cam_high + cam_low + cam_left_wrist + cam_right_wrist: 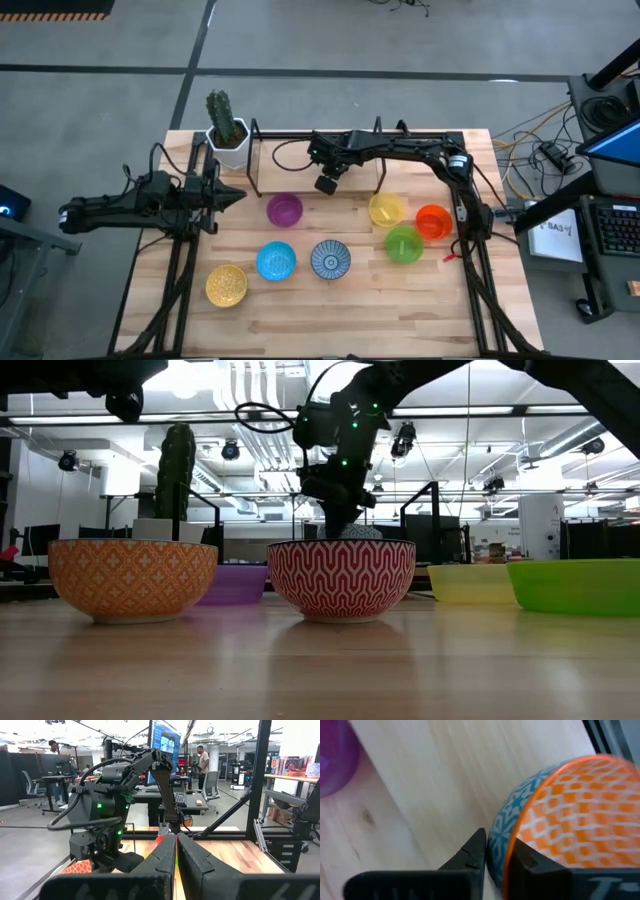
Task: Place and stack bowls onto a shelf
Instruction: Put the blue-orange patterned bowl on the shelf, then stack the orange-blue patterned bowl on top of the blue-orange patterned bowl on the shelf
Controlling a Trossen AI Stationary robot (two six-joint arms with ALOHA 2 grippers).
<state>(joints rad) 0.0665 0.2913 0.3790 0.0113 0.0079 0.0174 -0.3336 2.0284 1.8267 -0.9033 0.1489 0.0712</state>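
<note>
Item: right gripper (492, 857). I am seeing it pinching the rim of a bowl (560, 820), one finger outside on the blue-patterned wall, the other inside on the orange-checked lining. The wrist view is showing the bowl tilted, hanging over pale board, with a black rail at the frame's corner. I judge that board to be the shelf (290, 165), so the bowl is lying directly under the gripper, at or just above the shelf's middle; whether it is touching down I cannot tell.

Item: right arm. In the high view it is reaching from the right edge across to the shelf's centre, gripper (327, 182) over the front rail. It is the arm at work.

Item: left gripper (232, 197). I am holding it parked at the table's left side, fingers pressed together, gripping nothing, pointing toward the shelf.

Item: bowls on the table, in front of the shelf.
- purple bowl (284, 210), nearest the working gripper
- yellow bowl (386, 210)
- orange bowl (433, 221)
- green bowl (404, 245)
- blue bowl (276, 261)
- patterned bowl (330, 259)
- second yellow bowl (226, 285)

Item: cactus pot (228, 135), standing at the shelf's left end, well apart from the gripper.

Obstruction, as I judge it: the front rail and the purple bowl just beside the drop point.
</note>
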